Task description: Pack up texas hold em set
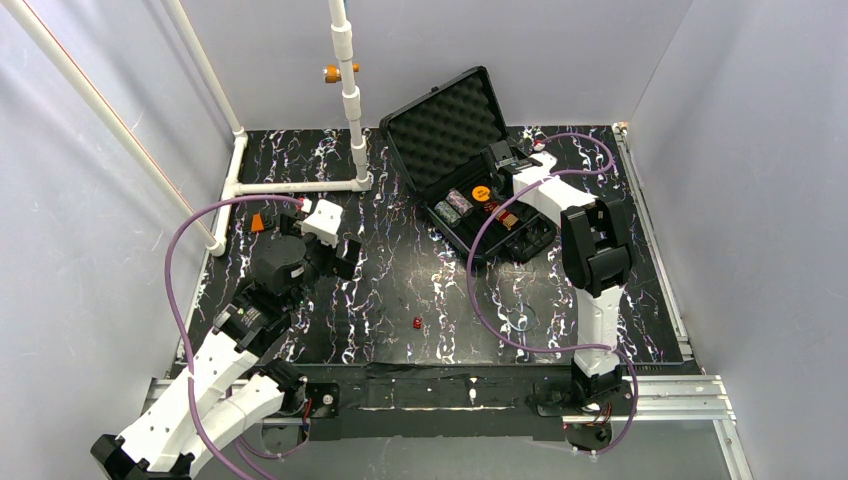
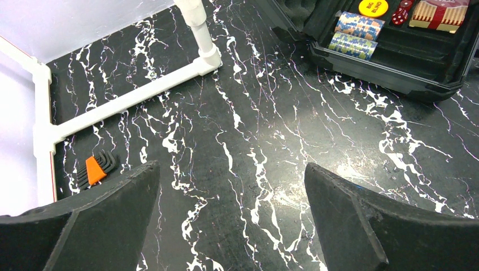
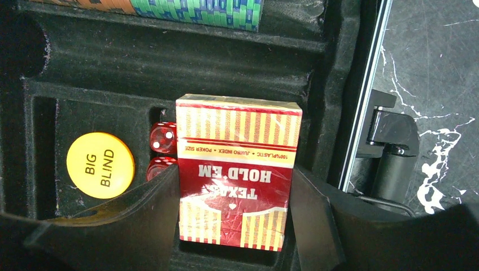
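Glossy table (image 1: 400,290), matt foam lining (image 1: 445,125), shiny film-wrapped card box (image 3: 237,169).

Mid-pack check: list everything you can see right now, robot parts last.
case: one, black, open with its foam lid up, far right of the table
chip stacks: at least three, multicoloured, lying in the case
Big Blind disc: one, yellow, in the case beside the dice
dice: at least two, red, in the case between disc and card box
card box: one, red and yellow, in the case
loose red piece: one, small, near middle of the table; probably a die
hex keys: one set, black in orange holder, far left
pipe frame: one, white, far left
table: one, black with white veins
left gripper: open, empty, over bare table
right gripper: closed on the card box
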